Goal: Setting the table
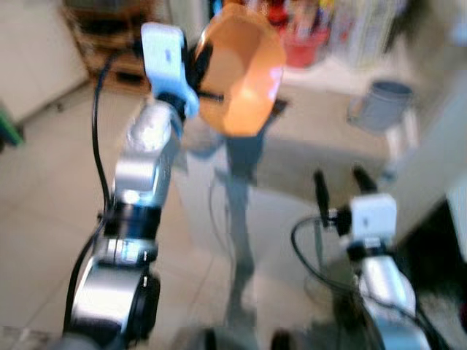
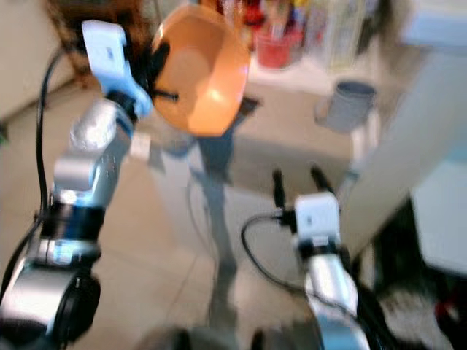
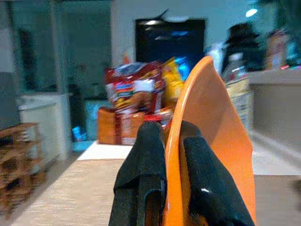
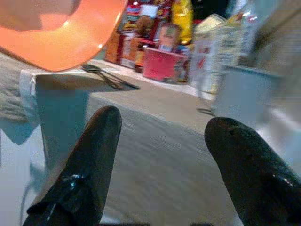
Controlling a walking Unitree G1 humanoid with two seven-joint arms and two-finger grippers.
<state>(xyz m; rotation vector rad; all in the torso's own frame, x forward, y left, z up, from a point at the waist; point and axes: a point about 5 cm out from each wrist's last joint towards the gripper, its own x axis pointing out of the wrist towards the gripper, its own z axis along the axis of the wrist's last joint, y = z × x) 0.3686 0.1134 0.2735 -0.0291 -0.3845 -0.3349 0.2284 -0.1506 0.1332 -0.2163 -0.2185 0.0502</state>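
Glossy orange bowl [image 1: 244,69] on edge in left gripper [image 3: 171,155] jaws

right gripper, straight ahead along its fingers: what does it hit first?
Probably the red box or the packages behind it: the open right gripper points slightly up over the beige tabletop. Beyond also stands a grey cup. Depth is unclear in the blur.

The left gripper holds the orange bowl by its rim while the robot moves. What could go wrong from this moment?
1. The left gripper pinches only the rim of the orange bowl, held tilted in the air, so it may slip out.
2. The views are blurred, so the bowl might knock the grey mug or the red container on the table.
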